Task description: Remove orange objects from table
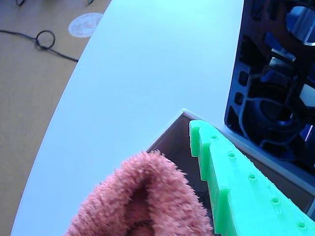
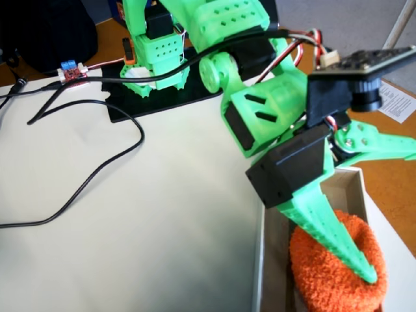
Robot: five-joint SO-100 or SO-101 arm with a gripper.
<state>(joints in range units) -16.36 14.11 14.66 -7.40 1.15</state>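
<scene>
Orange bundle (image 2: 335, 263) sits inside the box (image 2: 260, 260) at five o'clock in the fixed view, off the table (image 2: 130, 247). Gripper (image 2: 383, 214) jaws are spread, one finger lying on it; only withdrawal seems left.

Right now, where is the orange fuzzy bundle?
In the fixed view the orange bundle sits at lower right inside the white box, off the table, with the gripper open around it; the wrist view shows it bottom centre beside a green finger.

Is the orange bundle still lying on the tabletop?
No: in the fixed view the orange bundle sits inside the white box, with the gripper over it.
</scene>
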